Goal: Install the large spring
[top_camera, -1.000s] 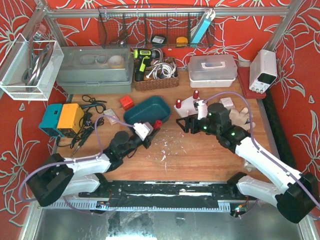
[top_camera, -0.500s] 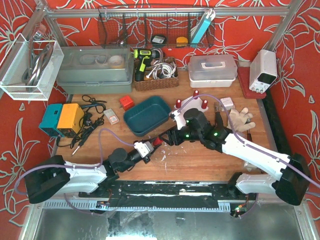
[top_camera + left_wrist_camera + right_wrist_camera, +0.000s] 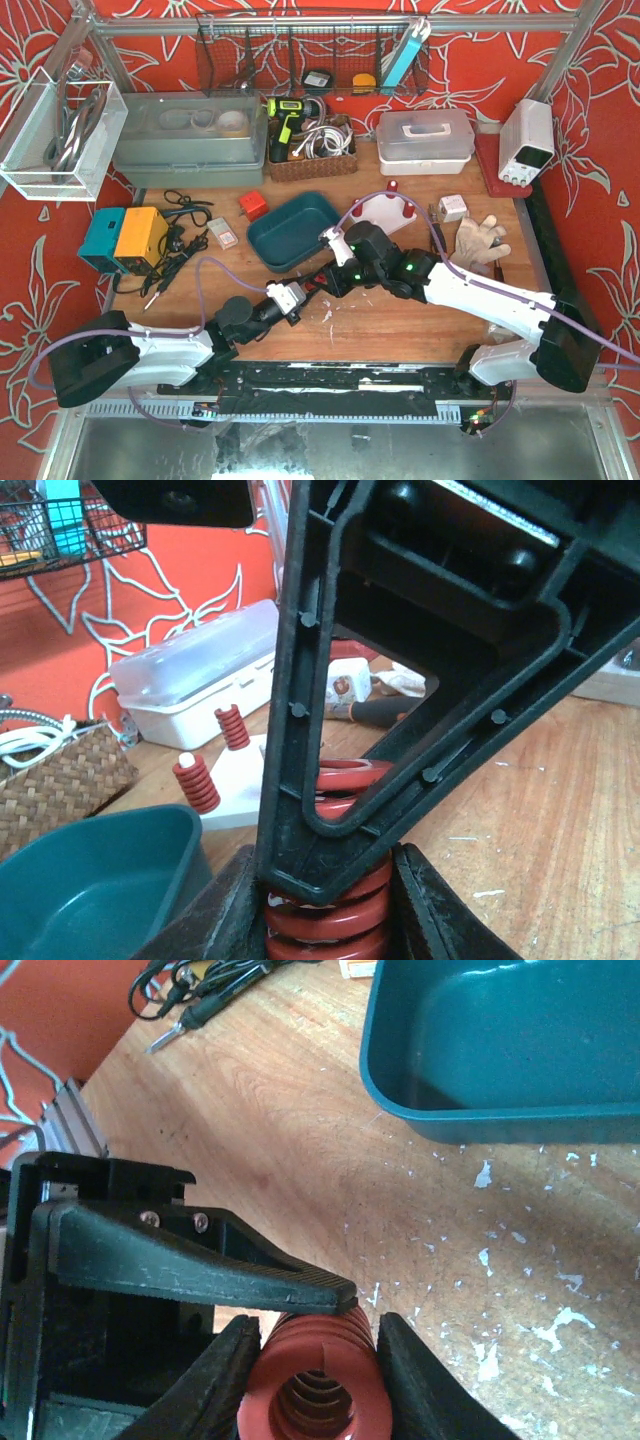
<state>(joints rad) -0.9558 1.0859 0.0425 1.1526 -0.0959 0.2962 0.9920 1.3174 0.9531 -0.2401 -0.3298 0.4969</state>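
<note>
Both arms are meeting mid-table right now, so here's how it looks to me. The left gripper (image 3: 303, 288) is clamped on the big spring (image 3: 328, 926). In its wrist view the coils sit squeezed between its two pads, low on the spring. The right gripper (image 3: 330, 278) has its fingers (image 3: 236, 1358) on either side of that same spring, touching it on both flanks as far as I can see, so I'd call it closed on it too. How firm that grip is, I can't tell. The key bit is that the bore looks straight into the right wrist camera, so the spring's long axis runs roughly along the right fingers, not across them. The white block (image 3: 372, 212) with the small springs on pegs sits behind the right arm's wrist, closer to that arm. My guess is that the right arm carries the spring there once the left lets go.
</note>
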